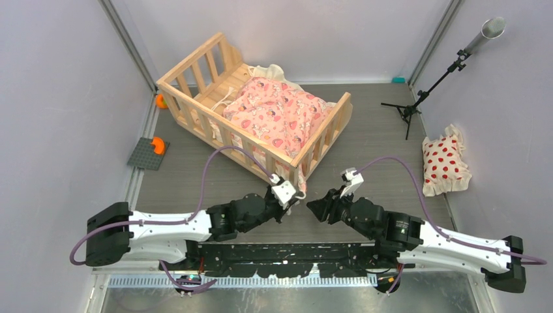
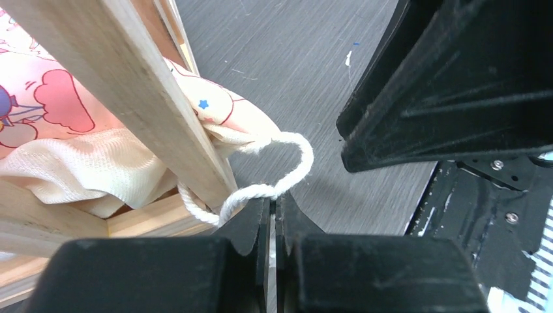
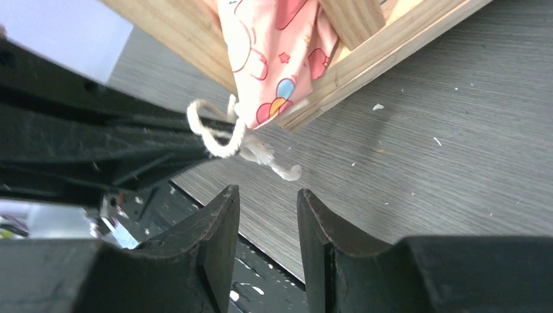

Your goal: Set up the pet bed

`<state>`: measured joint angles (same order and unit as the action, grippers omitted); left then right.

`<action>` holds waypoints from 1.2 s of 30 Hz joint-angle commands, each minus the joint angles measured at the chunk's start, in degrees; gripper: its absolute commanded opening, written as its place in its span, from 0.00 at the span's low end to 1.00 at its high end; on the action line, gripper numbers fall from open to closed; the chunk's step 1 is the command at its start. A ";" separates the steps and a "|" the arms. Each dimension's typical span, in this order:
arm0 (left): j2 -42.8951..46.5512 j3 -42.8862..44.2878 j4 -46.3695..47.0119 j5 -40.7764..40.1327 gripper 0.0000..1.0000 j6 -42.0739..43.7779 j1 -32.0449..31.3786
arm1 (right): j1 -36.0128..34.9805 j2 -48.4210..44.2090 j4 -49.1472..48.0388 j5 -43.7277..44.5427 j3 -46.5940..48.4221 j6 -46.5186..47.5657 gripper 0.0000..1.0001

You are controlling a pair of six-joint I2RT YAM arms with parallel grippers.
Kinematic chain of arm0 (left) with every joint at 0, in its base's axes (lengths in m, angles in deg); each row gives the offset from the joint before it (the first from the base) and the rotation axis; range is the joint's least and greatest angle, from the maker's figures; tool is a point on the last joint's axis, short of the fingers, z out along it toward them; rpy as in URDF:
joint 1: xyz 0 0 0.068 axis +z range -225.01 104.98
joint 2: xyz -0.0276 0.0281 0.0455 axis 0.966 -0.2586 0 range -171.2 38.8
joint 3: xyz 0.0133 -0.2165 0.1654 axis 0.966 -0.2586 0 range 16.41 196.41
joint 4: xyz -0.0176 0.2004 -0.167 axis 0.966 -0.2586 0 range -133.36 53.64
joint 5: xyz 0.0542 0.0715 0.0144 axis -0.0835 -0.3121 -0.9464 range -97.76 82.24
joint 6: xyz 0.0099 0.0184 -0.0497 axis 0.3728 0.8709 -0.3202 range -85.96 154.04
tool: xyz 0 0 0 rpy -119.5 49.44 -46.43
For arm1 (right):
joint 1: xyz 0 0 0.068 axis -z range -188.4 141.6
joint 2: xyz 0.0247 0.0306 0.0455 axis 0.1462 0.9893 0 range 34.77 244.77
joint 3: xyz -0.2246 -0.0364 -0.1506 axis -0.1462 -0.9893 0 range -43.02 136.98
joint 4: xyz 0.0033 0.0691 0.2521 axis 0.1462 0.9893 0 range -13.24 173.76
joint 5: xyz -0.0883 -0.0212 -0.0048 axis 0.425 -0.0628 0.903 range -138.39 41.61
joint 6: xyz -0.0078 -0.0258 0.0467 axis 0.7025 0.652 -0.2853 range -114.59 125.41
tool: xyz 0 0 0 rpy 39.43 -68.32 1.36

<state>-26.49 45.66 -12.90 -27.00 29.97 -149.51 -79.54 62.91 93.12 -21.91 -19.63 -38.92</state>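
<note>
The pet bed (image 1: 195, 65), a light wood crib with slatted rails, stands at the back left of the table. A pink cartoon-print cushion (image 1: 277, 114) lies inside it. At the bed's near corner post (image 2: 143, 91), my left gripper (image 2: 272, 203) is shut on the cushion's cream tie cord (image 2: 257, 191), which loops round the post. From above, the left gripper (image 1: 295, 194) sits right at that corner. My right gripper (image 3: 269, 195) is open just short of the cord's loose end (image 3: 287, 172), with nothing between its fingers. It faces the left gripper from the right (image 1: 313, 207).
A white pillow with red dots (image 1: 445, 163) lies at the right edge. A black tripod stand (image 1: 430, 85) holding a grey tube rises at the back right. A grey plate with an orange piece (image 1: 149, 153) and another orange item (image 1: 160, 101) sit left of the bed.
</note>
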 commanded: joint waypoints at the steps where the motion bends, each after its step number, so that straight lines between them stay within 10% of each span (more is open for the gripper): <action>1: 3.46 3.72 -6.34 7.19 0.00 -2.52 2.17 | -0.10 0.74 -4.98 -4.80 0.12 11.93 0.45; 15: 6.24 7.84 -16.57 17.97 0.00 -4.32 4.40 | -0.08 4.35 -21.39 -9.00 -3.96 30.13 0.49; 36: 6.68 8.10 -15.79 21.64 0.00 -6.81 6.01 | -0.14 13.15 -30.72 -10.91 -5.28 29.71 0.45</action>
<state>-20.29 51.13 -29.90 -7.90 24.06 -143.88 -79.60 74.80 68.79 -33.06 -25.26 -10.09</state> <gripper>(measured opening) 0.022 0.462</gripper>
